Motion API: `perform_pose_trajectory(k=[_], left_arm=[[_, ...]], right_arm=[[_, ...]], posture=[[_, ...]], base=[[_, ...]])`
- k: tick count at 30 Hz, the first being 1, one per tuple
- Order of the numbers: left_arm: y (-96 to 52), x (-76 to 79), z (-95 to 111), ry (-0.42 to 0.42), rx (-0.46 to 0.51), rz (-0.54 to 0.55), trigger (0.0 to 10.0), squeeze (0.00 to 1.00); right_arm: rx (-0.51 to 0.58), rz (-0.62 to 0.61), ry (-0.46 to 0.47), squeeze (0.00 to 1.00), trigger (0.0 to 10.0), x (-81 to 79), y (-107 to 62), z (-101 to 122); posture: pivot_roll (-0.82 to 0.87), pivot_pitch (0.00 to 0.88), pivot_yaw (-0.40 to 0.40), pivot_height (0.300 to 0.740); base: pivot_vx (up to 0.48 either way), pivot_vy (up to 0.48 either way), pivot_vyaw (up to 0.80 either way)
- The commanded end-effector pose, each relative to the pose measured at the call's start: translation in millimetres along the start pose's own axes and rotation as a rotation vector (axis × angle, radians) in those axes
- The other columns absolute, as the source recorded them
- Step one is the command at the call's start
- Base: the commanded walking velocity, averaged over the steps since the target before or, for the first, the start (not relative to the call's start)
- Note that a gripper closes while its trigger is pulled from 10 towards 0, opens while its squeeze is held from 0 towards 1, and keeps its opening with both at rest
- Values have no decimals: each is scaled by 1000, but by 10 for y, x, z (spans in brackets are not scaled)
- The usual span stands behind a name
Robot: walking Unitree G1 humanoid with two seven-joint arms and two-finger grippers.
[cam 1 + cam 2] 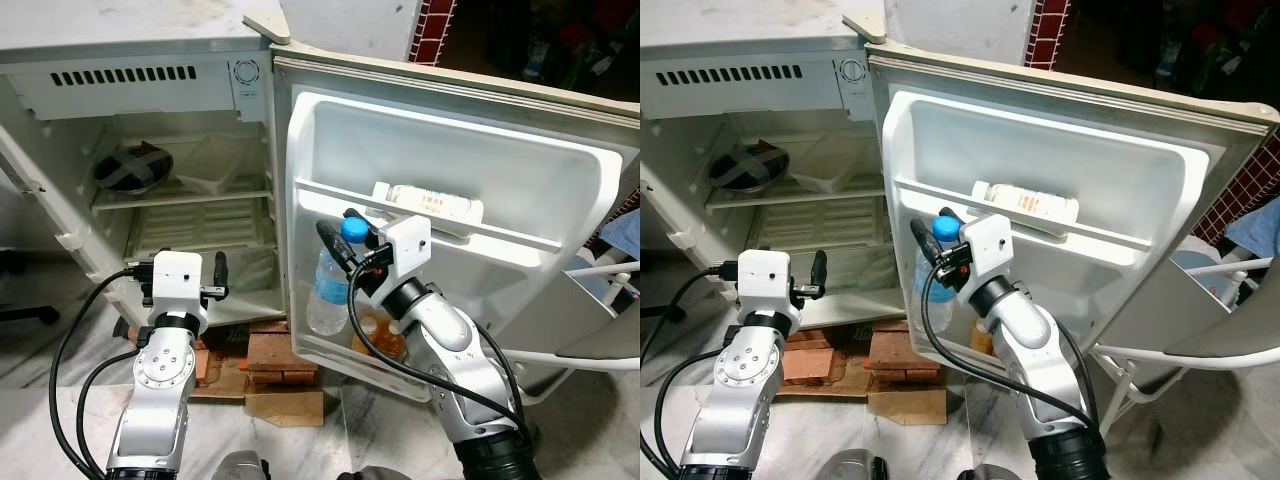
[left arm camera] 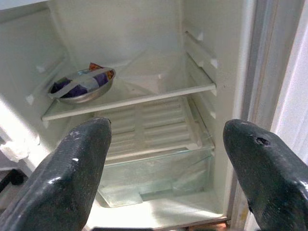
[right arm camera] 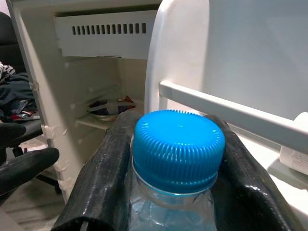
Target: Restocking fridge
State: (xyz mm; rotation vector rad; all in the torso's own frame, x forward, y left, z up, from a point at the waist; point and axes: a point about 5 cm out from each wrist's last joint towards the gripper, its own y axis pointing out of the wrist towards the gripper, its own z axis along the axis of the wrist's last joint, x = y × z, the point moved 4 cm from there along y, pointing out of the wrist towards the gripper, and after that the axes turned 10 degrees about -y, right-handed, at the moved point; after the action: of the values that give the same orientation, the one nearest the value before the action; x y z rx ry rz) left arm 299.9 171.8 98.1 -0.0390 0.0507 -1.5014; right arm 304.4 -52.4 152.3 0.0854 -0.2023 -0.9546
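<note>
Water bottle [image 1: 328, 290] is held upright in front of the lower rack of the fridge door [image 1: 560, 190], long axis vertical, blue cap [image 3: 178, 147] at 12 o'clock. Right gripper [image 1: 345, 243] fingers clamp the neck just under the cap. Left gripper [image 1: 190, 268], fingers spread wide and empty, faces the open fridge [image 1: 200, 200] at the bottle's 9 o'clock.

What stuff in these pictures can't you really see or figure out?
- Amber item in the lower door shelf: right arm covers most of it in the eye views.
- White packet label: too small to read.
- Bowl contents: wrapped, unclear in the left wrist view.
</note>
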Motion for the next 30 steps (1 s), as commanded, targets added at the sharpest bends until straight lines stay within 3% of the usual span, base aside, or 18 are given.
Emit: perform_pose_trajectory(k=[1,13,19,23,30], left_arm=[[1,16,61,-3,12,-3,10000,0],[-1,21,81,14,19,2,10000,0],[-3,-51,119,20,38,52,10000,0],[-5,-201,39,-37,-14,114,10000,0],[-37,-240,64,-32,-5,95,10000,0]], right_arm=[[22,-6,-10,0,10000,25,12,61],[22,13,-3,0,10000,-5,-28,40],[13,14,-4,0,10000,-11,-23,11],[-6,10,-16,0,10000,-4,-22,-56],[-23,-19,-36,0,10000,25,-21,-110]], posture=[[100,49,-28,710],[100,57,-25,661],[104,58,-25,661],[114,59,-19,661],[122,68,-1,636]], base=[[0,0,0],[0,0,0],[0,0,0],[0,0,0],[0,0,0]])
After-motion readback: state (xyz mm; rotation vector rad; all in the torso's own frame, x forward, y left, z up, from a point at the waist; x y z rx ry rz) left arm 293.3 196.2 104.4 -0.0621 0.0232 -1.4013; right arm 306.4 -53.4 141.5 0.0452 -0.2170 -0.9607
